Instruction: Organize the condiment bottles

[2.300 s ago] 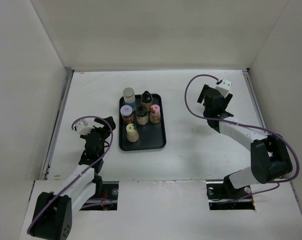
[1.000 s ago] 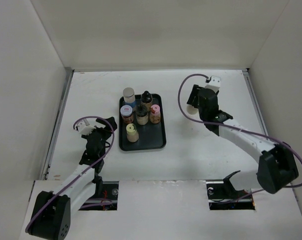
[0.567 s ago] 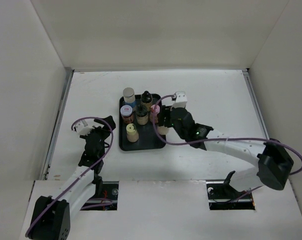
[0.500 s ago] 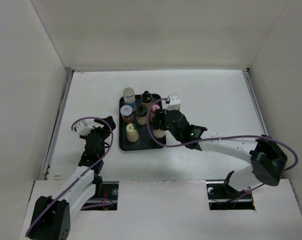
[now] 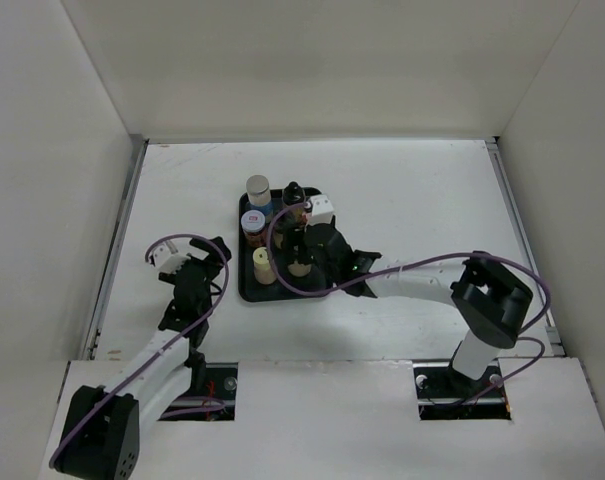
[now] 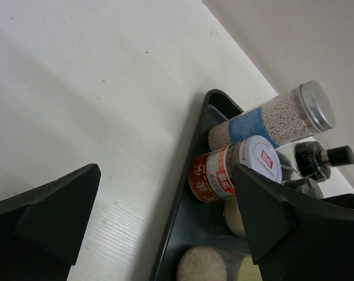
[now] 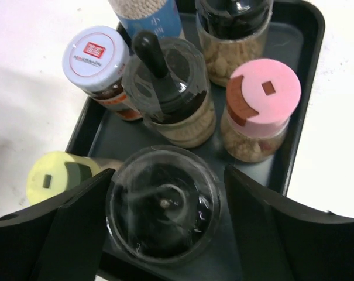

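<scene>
Several condiment bottles stand close together on the black tray (image 7: 308, 41). My right gripper (image 7: 164, 218) hangs over the tray's near side, open around a dark-capped bottle (image 7: 162, 205) that stands on the tray; a thin gap shows at its right finger. Around it are a pink-capped bottle (image 7: 264, 93), a black-knobbed bottle (image 7: 168, 88), a red-labelled jar with a white cap (image 7: 96, 52) and a cream-capped bottle (image 7: 54, 175). My left gripper (image 6: 165, 216) is open and holds nothing, left of the tray (image 6: 188, 193), facing the silver-capped bottle (image 6: 270, 114).
The right arm (image 5: 412, 280) reaches leftward across the table's middle, its cable looping over the tray (image 5: 244, 290). White walls enclose the table on three sides. The left arm (image 5: 177, 310) stays low at the near left.
My right arm swung from the far right over to the tray, carrying the dark-capped bottle, and set it on the near side. Its jaws have widened. The left arm barely moved.
</scene>
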Robot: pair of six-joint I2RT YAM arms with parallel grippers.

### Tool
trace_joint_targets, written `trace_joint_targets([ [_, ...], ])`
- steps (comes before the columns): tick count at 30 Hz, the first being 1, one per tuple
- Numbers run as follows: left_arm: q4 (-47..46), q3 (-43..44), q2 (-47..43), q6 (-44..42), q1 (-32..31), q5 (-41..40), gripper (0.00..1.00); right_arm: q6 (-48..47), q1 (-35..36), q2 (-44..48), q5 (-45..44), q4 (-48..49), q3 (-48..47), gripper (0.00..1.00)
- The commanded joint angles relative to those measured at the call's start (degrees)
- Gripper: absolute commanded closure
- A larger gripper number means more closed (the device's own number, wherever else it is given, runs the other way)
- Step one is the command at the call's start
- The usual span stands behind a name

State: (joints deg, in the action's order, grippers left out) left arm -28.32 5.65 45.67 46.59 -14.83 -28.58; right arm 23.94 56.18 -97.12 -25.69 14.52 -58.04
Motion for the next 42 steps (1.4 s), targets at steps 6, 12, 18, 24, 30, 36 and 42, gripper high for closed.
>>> trace_joint_targets([
  [6,7.11,7.43,3.37,-0.45,-2.52,-5.86,0.00,-2.93,1.78,6.06,-0.67,5.69,-2.34,0.03],
  [12,23.27,15.87,5.39,5.69,-4.02,-8.25,0.00,-5.48,3.53,15.02,-3.39,3.68,1.08,0.00],
  [18,36.83,21.68,2.86,10.37,-5.95,-7.63,0.00,-8.65,3.89,23.19,-14.81,-1.94,4.77,0.00],
  [24,38.07,20.19,-6.20,7.82,-8.41,-9.82,0.00,-9.18,2.57,31.89,-16.49,-4.15,10.48,0.00],
  [30,45.89,23.52,-5.24,5.45,-8.42,-10.27,0.00,-6.72,-5.59,39.10,-14.66,-4.23,15.24,0.12],
  [36,53.54,28.01,-1.63,4.83,-7.80,-8.08,0.00,-1.54,-12.72,41.05,-10.43,-13.18,10.42,0.84],
  [42,51.44,28.36,-1.11,2.99,-9.73,-8.16,0.00,0.31,-14.66,43.32,-10.61,-17.16,11.98,0.46],
])
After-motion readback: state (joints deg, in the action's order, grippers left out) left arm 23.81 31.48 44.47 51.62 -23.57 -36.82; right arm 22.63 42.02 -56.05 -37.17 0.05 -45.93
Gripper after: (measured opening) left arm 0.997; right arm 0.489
